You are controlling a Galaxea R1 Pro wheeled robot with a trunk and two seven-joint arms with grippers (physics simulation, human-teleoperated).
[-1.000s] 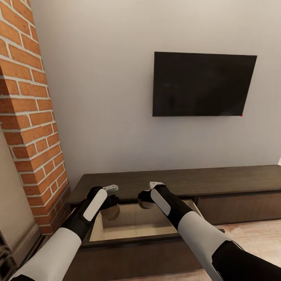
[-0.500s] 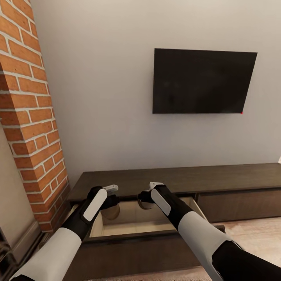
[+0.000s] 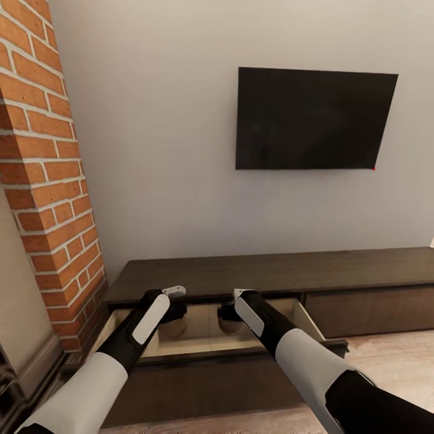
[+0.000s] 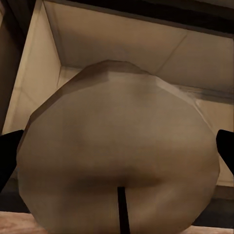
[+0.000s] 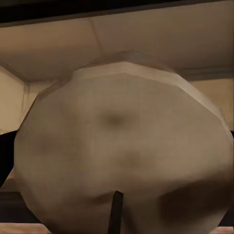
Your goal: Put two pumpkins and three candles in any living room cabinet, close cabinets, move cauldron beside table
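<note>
Left gripper [image 3: 175, 313] — jaws closed on a candle [image 4: 117, 161], held inside the cabinet's [image 3: 271, 274] open drawer [image 3: 181, 346]. Right gripper [image 3: 228, 313] — jaws closed on a second candle [image 5: 122, 146], same drawer. Television [image 3: 313, 119] hung above.

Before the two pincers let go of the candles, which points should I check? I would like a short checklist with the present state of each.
1. Dark-brown wood cabinet drawer open, pale interior showing: ok.
2. Left pincer shut on its cream-beige cylinder candle: ok.
3. Right pincer shut on the second cream-beige candle: ok.
4. Both candles over the drawer opening, not over the cabinet top: ok.
5. Candles resting on the drawer floor: cannot tell.
6. Candles clear of the drawer walls: cannot tell.
</note>
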